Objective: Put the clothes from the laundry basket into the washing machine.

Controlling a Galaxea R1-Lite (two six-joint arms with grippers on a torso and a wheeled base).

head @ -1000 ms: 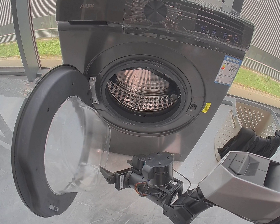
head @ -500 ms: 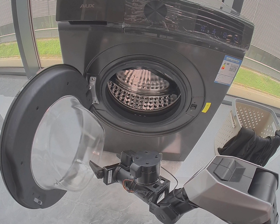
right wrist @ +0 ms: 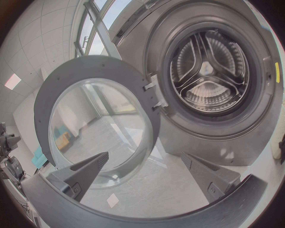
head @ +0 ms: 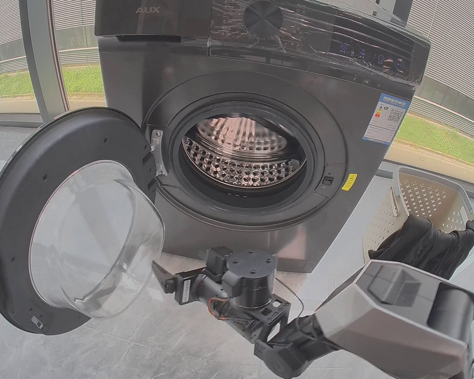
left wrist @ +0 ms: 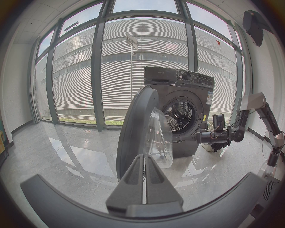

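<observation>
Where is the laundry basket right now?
In the head view the laundry basket stands right of the washing machine, dark clothes draped over its rim.

The washing machine (head: 149, 68) stands with its round door (head: 16, 213) swung wide open to the robot's left, its steel drum (head: 236, 152) in plain sight. The right tool (head: 164, 278) hangs low before the machine, just beside the door's clear glass bowl (head: 95, 236). Off to the right, a black garment (head: 425, 244) drapes over the front rim of the white laundry basket (head: 417, 199).
</observation>
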